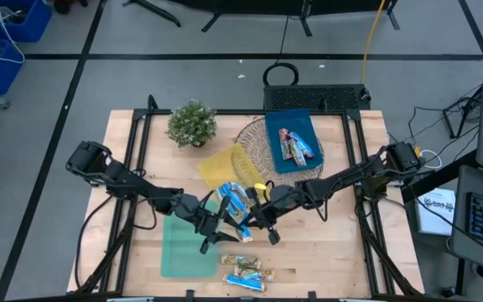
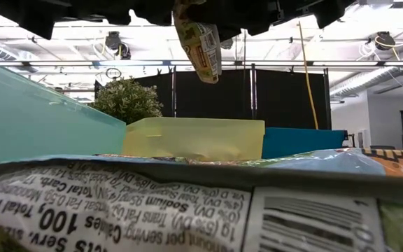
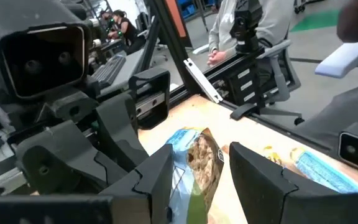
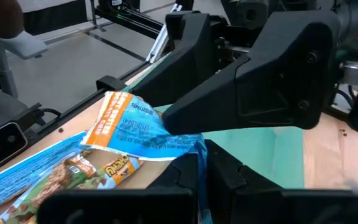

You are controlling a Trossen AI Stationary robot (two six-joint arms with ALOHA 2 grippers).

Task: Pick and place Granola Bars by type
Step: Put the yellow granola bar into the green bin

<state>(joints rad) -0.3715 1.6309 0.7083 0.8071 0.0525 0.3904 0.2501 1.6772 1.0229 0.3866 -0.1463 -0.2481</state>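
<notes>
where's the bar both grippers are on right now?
High view: the blue-and-white granola bar is held at table centre between the left gripper and right gripper, just past the green tray and near the yellow tray.

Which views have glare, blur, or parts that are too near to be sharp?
Low view: a wrapper fills the foreground, too near and soft, while ceiling lamps glare behind the plant. Left wrist view: the room behind is blurred. High view: evenly lit, soft shadows on the table.
</notes>
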